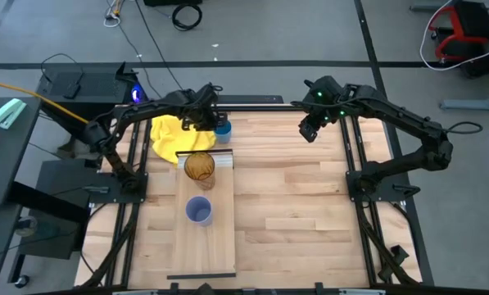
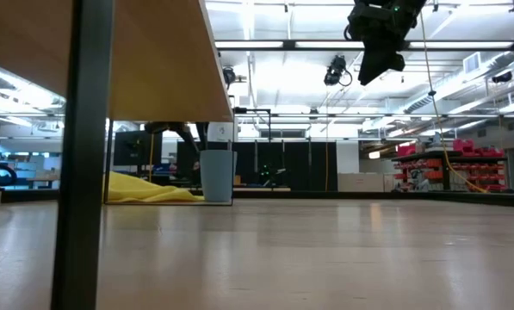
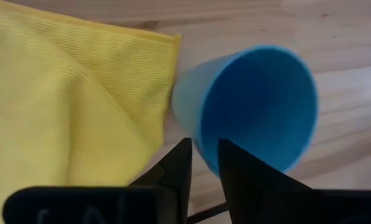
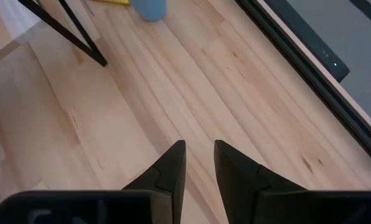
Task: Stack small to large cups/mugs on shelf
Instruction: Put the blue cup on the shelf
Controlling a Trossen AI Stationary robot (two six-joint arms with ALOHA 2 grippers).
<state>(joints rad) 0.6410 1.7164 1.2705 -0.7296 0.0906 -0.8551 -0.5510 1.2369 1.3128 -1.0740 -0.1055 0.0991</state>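
Observation:
The bright blue cup [image 1: 222, 129] stands on the tabletop beside the yellow cloth [image 1: 172, 135]; it also shows in the low view [image 2: 216, 175]. My left gripper [image 3: 202, 163] is part open at its rim. The amber-brown cup [image 1: 200, 166] and the lavender-blue cup [image 1: 198, 211] stand open side up on the shelf [image 1: 205, 246], the amber one next to the ridged white strip [image 1: 203, 155]. My right gripper [image 1: 310, 129] hangs open and empty, high above the table's far right part; it also shows in its own wrist view [image 4: 199, 155]. My left gripper is parted around the blue cup's wall at the rim [image 3: 205, 149], one finger [image 3: 235, 171] inside the cup and one [image 3: 178, 168] outside, on the side nearest the cloth. The fingers come from above, slanting down. In the low view the cup's base looks to be on the table.
The yellow cloth lies crumpled at the table's far left, touching the blue cup. The shelf stands raised on thin dark legs [image 4: 67, 28] over the table's left half. Bare wood [image 1: 293, 213] spreads to the right of the shelf. A dark frame rail [image 1: 252, 105] runs along the far edge.

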